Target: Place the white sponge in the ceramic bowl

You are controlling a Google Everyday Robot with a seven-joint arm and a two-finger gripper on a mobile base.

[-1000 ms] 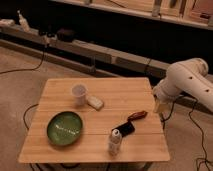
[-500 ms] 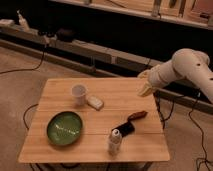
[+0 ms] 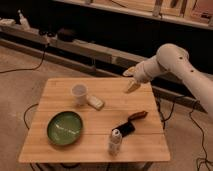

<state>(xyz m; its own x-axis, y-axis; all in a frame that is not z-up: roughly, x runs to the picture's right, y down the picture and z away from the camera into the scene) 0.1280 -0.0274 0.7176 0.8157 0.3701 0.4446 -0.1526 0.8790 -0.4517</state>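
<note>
Wooden table (image 3: 111, 93) at centre frame, dark shelving behind. White sponge (image 3: 95, 103) lies flat centre-left on table, just right of white cup (image 3: 79, 93), well left of and below gripper (image 3: 132, 86). Gripper hovers at table's upper-right edge. It is part open. Seemingly carries nothing. Sponge long axis runs upper left to lower right. Green ceramic bowl (image 3: 65, 128) lower left, bare wood between it and sponge.

Gripper (image 3: 132, 86) over far-right edge of table (image 3: 55, 102); bare top btwn it & sponge (image 3: 96, 103), cup (image 3: 79, 93) crowding sponge's left.
</note>
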